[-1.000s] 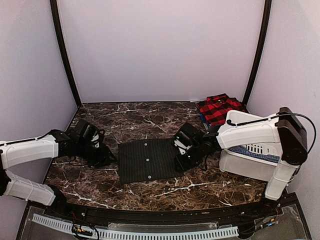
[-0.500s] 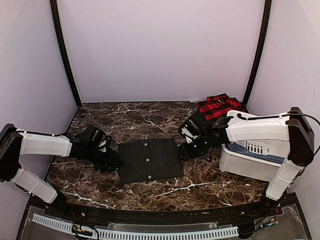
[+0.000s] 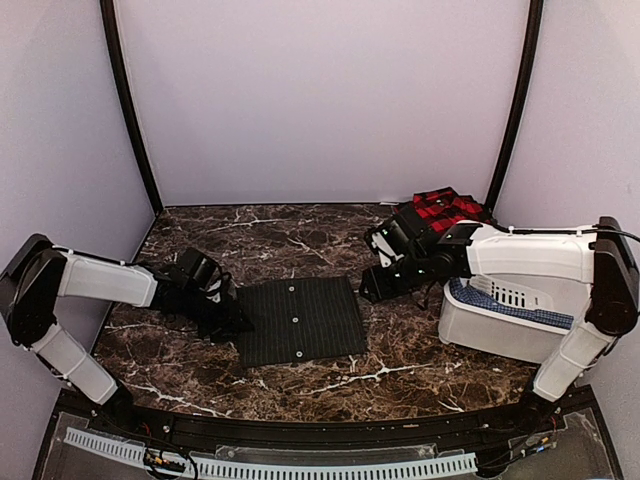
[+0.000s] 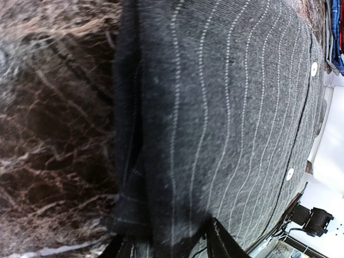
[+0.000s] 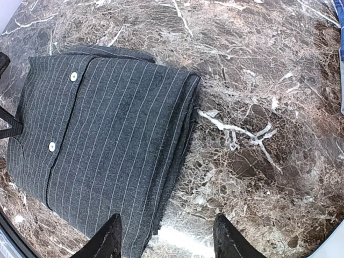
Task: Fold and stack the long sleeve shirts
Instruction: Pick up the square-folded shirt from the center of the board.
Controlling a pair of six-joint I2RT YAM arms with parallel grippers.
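A charcoal pinstriped long sleeve shirt lies folded in a flat rectangle mid-table, its white buttons facing up. My left gripper sits low at its left edge. In the left wrist view the shirt fills the middle and right of the frame and the gripper stands open with the folded edge between its fingers. My right gripper hovers off the shirt's far right corner. It is open and empty above the shirt's right edge and the marble. A red-and-black plaid shirt lies at the back right.
A white plastic bin holding blue cloth stands at the right, under my right arm. The dark marble table is walled by pale panels at the back and sides. A black rail runs along the near edge.
My left gripper slid right to the charcoal shirt's left edge. My right gripper let go of the right edge, opened, and rose back toward the far right.
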